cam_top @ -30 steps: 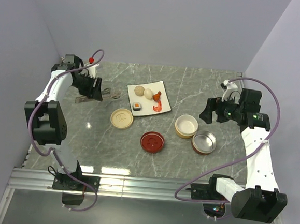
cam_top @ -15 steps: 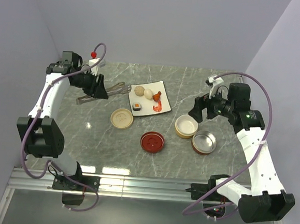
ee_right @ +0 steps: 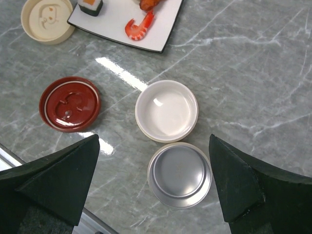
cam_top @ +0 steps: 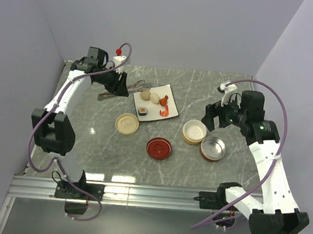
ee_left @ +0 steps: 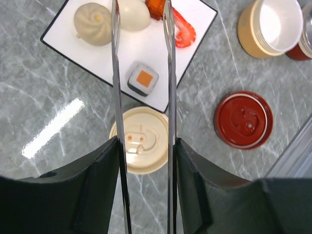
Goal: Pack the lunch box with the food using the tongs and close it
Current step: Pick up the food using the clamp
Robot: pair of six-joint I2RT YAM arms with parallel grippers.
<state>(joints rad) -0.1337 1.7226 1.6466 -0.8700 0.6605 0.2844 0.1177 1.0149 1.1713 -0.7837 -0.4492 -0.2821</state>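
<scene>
Surfaces as we see them: the tongs are bare polished metal, shiny enough to mirror things. The table is grey marble-look with a glossy finish, and glare streaks in a few spots. The white plate looks smooth and slightly satin. The red lid is glossy plastic and the cream lid is matt plastic. The steel bowl is smooth, shiny metal, and the white bowl has a shiny inside. The shrimp is glossy, and the sushi roll reads matt to us.
</scene>
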